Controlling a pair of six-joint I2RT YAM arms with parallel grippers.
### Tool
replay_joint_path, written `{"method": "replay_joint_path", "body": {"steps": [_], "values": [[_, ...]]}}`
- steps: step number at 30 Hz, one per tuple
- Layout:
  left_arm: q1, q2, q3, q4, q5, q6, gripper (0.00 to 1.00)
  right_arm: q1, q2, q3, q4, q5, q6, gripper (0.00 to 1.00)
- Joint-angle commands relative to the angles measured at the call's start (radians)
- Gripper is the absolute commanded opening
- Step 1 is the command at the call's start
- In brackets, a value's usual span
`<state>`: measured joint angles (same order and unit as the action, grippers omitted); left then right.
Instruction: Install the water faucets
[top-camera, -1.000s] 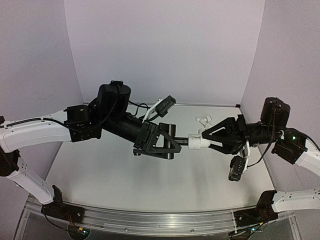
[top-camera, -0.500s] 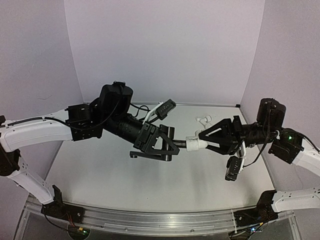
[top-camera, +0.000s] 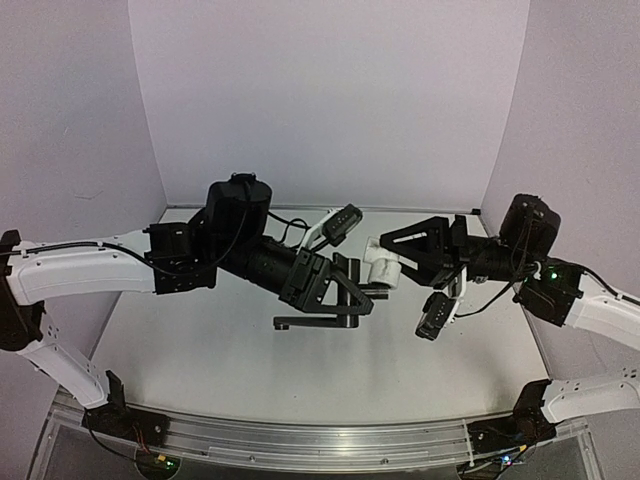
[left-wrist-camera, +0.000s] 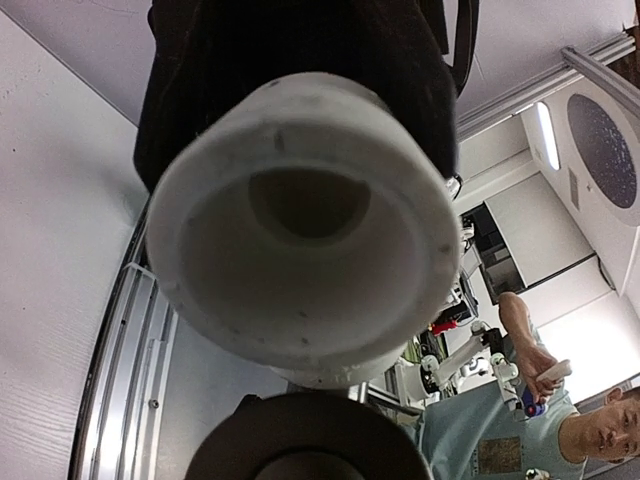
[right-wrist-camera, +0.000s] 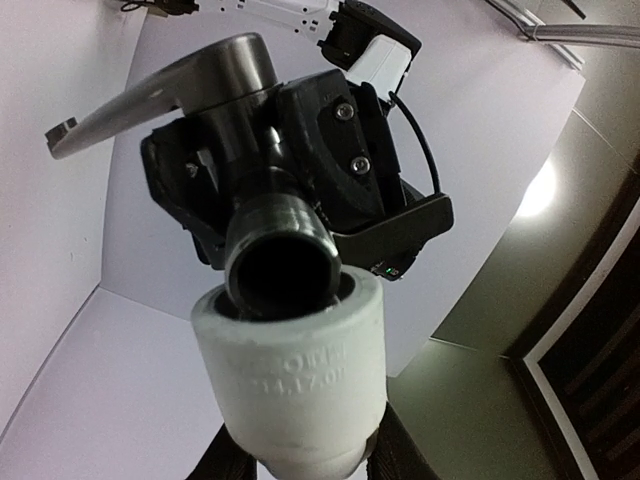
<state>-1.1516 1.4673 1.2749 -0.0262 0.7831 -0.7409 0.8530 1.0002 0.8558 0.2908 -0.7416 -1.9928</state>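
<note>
While the dark grey faucet (top-camera: 312, 322) hangs in mid-air above the desk (top-camera: 200, 365), its short round stem is just outside the open, empty mouth of the white pipe fitting (top-camera: 383, 268). From the right wrist view, the stem tip sits across the fitting's (right-wrist-camera: 290, 385) rim, not inside. The long thin spout (right-wrist-camera: 150, 100) sticks out sideways.

My left hand (top-camera: 348, 292) is clenched on the faucet body. My right hand (top-camera: 395, 262) grasps the fitting from the opposite side, its fingers pressed against the smooth plastic.

Several things could go wrong, I judge. If stem and bore are not lined up straight, pushing or turning could jam the joint crooked. The round plastic fitting may slip or spin between my right fingers under that load. The spout acts as a lever, so the faucet could twist in my left grip. Either part, once loosened, would drop to the desk.
</note>
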Motion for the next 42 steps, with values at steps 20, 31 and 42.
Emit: {"method": "replay_joint_path", "body": {"steps": [20, 31, 42], "values": [[0.132, -0.162, -0.199, 0.117, -0.584, -0.062, 0.00, 0.020, -0.035, -0.104, -0.276, 0.605, 0.136, 0.00], [0.146, -0.217, -0.239, 0.038, -0.700, -0.056, 0.00, 0.027, 0.204, -0.039, -0.730, 1.008, 0.208, 0.00], [0.150, -0.227, -0.233, 0.019, -0.701, -0.034, 0.00, 0.050, 0.717, 0.320, -1.190, 1.147, 0.783, 0.00]]}}
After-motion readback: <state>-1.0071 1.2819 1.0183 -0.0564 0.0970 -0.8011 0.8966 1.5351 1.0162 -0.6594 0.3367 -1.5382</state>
